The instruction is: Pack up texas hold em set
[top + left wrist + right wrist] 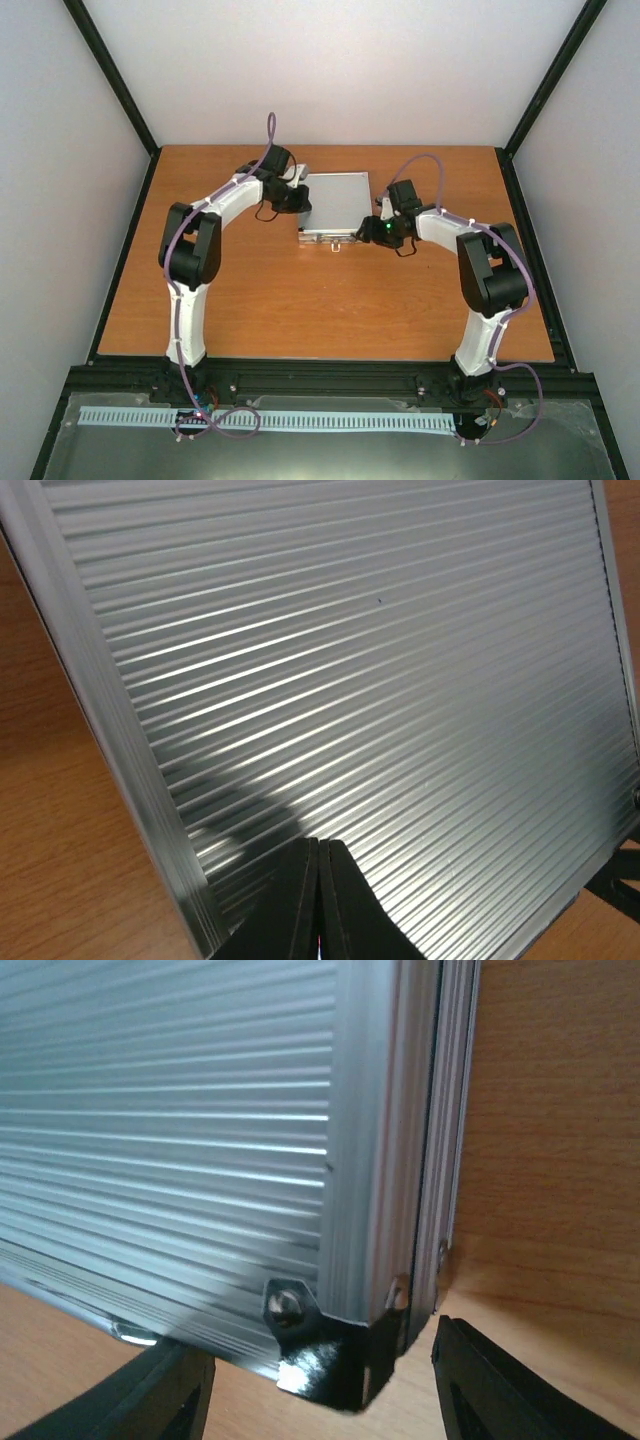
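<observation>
Right claw (318,1375) spread astride case (335,200) corner; left claw (318,900) closed near left edge.

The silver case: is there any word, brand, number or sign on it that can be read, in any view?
None. The case shows only plain ribbed aluminium and a bare black corner cap; no print, label or number is readable on it, nor on the table.
</observation>
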